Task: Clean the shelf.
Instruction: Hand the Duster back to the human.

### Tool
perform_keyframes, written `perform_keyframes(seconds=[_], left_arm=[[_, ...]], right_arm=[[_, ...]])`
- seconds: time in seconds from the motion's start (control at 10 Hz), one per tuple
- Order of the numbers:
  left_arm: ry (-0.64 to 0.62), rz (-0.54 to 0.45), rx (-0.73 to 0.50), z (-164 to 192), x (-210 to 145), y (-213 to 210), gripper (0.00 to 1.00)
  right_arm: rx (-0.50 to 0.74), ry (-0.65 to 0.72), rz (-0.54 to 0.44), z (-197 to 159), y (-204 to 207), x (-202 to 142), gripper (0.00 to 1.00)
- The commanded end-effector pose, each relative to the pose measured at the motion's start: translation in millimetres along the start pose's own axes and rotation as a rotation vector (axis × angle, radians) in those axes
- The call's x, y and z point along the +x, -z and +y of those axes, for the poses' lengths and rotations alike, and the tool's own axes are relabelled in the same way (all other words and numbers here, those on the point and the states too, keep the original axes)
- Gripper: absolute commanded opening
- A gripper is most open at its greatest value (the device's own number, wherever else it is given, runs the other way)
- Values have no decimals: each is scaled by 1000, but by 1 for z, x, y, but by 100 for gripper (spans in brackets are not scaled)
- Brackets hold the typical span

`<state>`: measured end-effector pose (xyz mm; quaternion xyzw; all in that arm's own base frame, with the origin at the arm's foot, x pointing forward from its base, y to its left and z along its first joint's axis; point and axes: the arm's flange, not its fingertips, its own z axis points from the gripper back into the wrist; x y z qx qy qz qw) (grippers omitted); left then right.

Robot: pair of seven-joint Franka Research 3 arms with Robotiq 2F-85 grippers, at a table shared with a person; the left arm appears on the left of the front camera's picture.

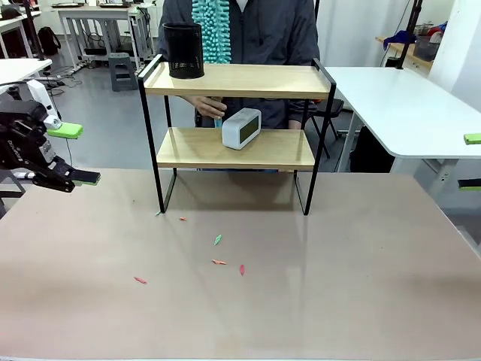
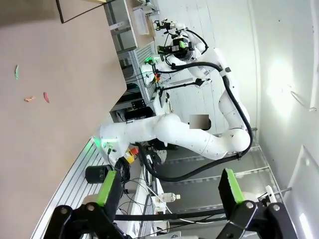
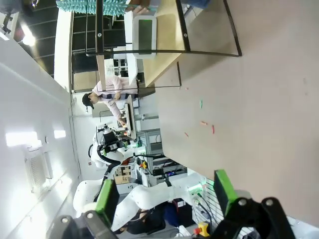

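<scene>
Front view: the shelf (image 1: 237,113) stands at the far middle of the worktop (image 1: 338,286), upright on thin black legs. Two light wooden boards; upper board has raised black side rails. On the upper board, left end, a black mesh cup (image 1: 183,50). On the lower board, a white clock (image 1: 241,128), tilted, near the middle. A person stands just behind the shelf; one hand (image 1: 207,106) shows between the two boards, beside the clock, seeming to grip something teal, too hidden to name. A teal fluffy duster (image 1: 211,28) hangs above the upper board in front of the person's torso; its top is cut off by the frame.

Small red and green scraps (image 1: 218,250) lie scattered on the worktop in front of the shelf, too small to identify.

Left gripper (image 1: 74,154) at the left edge, off the worktop's side, well apart from the shelf; jaws spread wide, nothing between the green pads. Left wrist view confirms this: pads far apart, empty.

Right wrist view: right gripper (image 3: 163,193) jaws wide apart, holding nothing. Shelf sits sideways at the top, partly cut off, clock screen visible.
</scene>
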<state>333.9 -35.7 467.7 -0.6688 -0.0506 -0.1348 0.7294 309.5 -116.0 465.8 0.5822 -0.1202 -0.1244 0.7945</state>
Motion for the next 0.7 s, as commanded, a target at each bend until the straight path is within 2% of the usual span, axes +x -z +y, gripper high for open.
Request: perform_keyframes(seconds=[0.0, 0.6], left_arm=[[-7, -2, 5, -1, -1, 2, 100], [-7, -2, 5, -1, -1, 2, 100]], right_arm=[[-11, -23, -7, 2, -1, 1, 100], [-11, -23, -7, 2, -1, 1, 100]])
